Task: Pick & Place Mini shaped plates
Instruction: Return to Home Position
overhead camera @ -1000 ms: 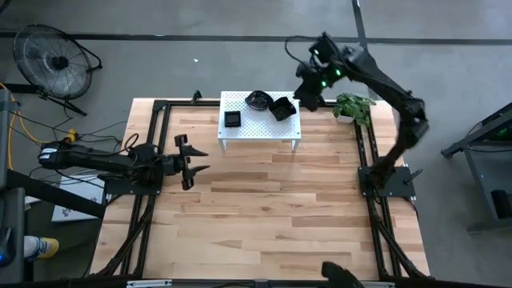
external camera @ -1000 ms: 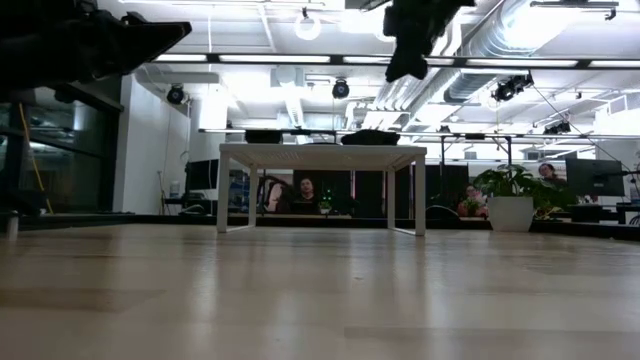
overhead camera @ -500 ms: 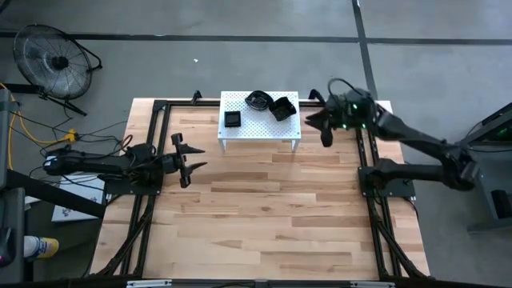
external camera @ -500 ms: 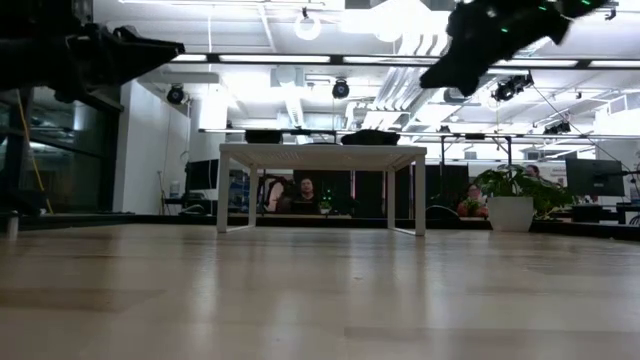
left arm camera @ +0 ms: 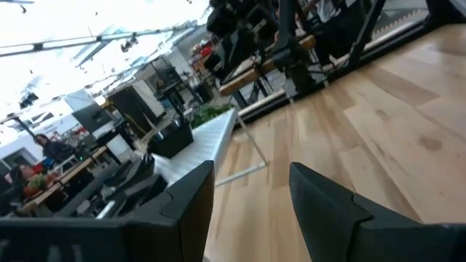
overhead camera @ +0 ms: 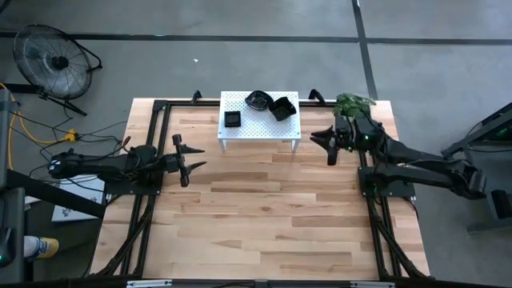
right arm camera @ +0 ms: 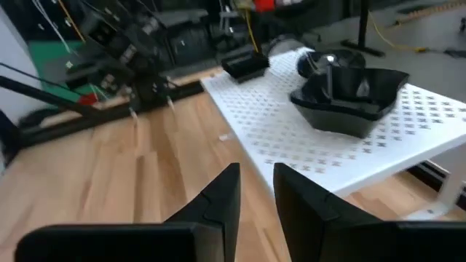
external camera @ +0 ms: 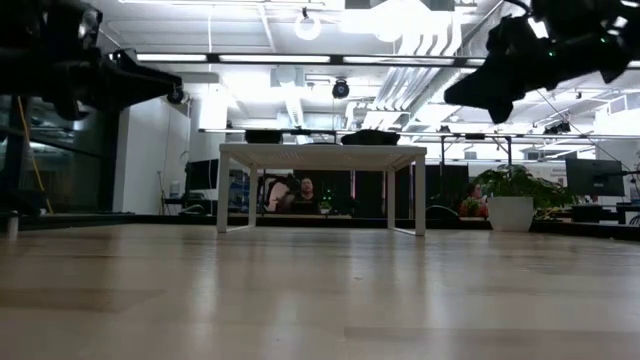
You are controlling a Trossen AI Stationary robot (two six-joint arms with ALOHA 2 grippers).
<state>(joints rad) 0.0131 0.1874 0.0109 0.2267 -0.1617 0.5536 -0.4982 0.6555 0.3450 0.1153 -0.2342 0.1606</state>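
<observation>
Three mini shaped plates lie on the white perforated stand (overhead camera: 260, 128) at the table's far edge. They are a small square one (overhead camera: 232, 119), a round one (overhead camera: 258, 100) and a wavy-edged one (overhead camera: 281, 107) (right arm camera: 353, 91). My right gripper (overhead camera: 318, 146) (right arm camera: 256, 167) hovers off the stand's right end, pointing toward it, narrowly open and empty. My left gripper (overhead camera: 202, 158) (left arm camera: 251, 166) hovers near the table's left edge, pointing right, open and empty.
A potted plant (overhead camera: 352, 104) stands at the far right corner, just behind my right arm. Black frame rails (overhead camera: 152, 144) run along the table's left and right sides. Bare wood (overhead camera: 264, 216) lies between the stand and the near edge.
My right gripper has swung down from above the stand's far right corner, toward the near and right edges. It has tipped from pointing down to nearly level and now hangs off the stand's right end. My left gripper has sunk a little and tipped toward level.
</observation>
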